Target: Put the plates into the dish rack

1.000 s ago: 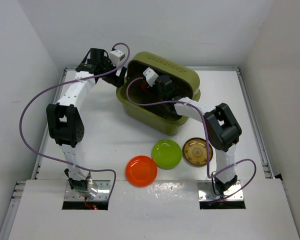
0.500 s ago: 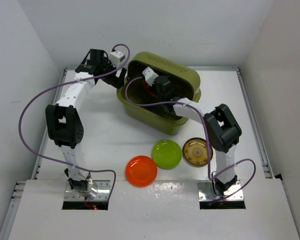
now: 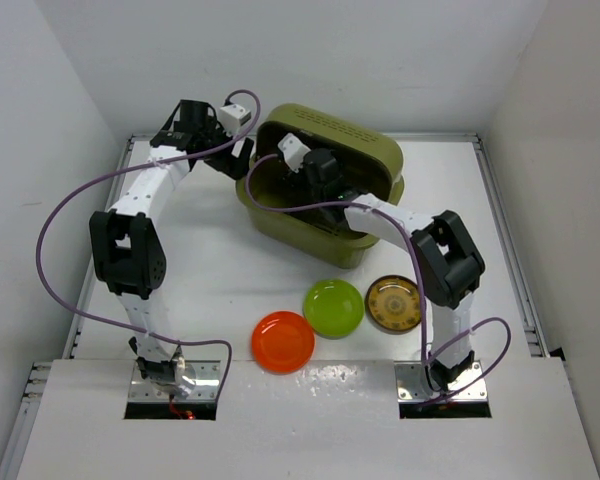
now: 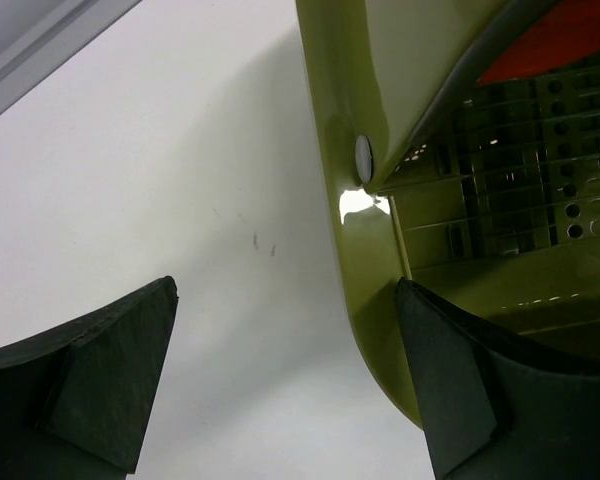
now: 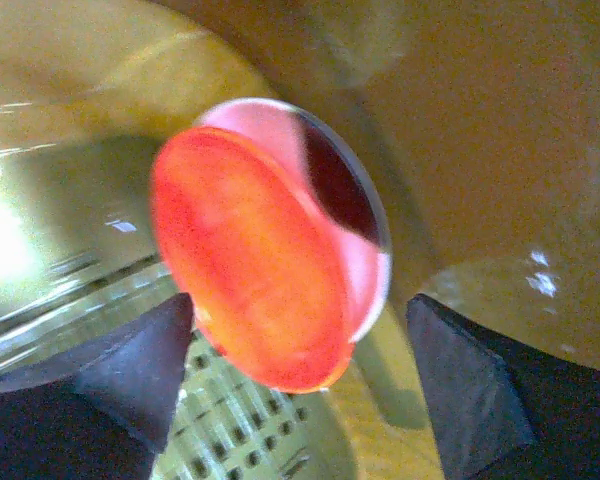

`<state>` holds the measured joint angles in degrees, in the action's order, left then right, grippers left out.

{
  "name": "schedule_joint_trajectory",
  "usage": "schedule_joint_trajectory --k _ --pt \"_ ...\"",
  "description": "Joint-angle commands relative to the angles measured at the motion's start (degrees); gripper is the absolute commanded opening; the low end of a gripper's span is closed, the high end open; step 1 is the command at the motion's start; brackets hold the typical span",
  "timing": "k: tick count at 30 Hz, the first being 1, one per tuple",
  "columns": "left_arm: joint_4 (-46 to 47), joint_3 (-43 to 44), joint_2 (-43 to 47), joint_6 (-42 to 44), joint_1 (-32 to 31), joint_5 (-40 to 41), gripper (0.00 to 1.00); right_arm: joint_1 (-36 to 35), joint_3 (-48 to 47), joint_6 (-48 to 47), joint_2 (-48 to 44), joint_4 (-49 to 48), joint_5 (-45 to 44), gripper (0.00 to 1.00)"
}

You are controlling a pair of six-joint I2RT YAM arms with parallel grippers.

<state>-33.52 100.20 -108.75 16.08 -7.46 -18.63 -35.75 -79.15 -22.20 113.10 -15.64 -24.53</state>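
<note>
Within the dish rack [image 3: 365,150], one orange-red plate [image 5: 270,260] stood on edge between the fingers of the released right pincer [image 5: 300,320], with a pink plate behind it, so two of five looked loaded. On the worktop [image 3: 210,270] a second orange-red plate [image 3: 283,341], a lime green plate [image 3: 333,307] and a brown patterned plate [image 3: 394,303] lay unloaded; the left pincer [image 4: 285,290] gaped at the rack's corner.
</note>
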Motion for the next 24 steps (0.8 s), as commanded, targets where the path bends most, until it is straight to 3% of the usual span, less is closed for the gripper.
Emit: schedule_joint_trajectory --k 1,7,13,20,24 --pt "-6.74 -2.03 0.56 1.77 -0.8 -0.09 0.95 -0.38 -5.92 3.47 -6.57 4.88 7.53 0.88" --pt "-5.59 -2.03 1.61 2.82 -0.8 -0.09 0.95 -0.55 -8.82 7.95 -8.24 19.38 20.91 0.93" --pt "-5.07 -4.05 3.36 3.88 -0.8 -0.61 0.95 0.06 -8.91 15.06 -10.61 21.61 29.88 0.92" --pt "-3.4 -5.11 4.6 4.4 -0.8 -0.62 0.95 0.06 -6.45 18.93 -17.2 24.86 31.39 0.88" --pt "-2.17 -6.5 6.79 5.02 -0.8 0.0 0.95 0.41 -3.82 24.74 -23.96 35.71 33.84 0.9"
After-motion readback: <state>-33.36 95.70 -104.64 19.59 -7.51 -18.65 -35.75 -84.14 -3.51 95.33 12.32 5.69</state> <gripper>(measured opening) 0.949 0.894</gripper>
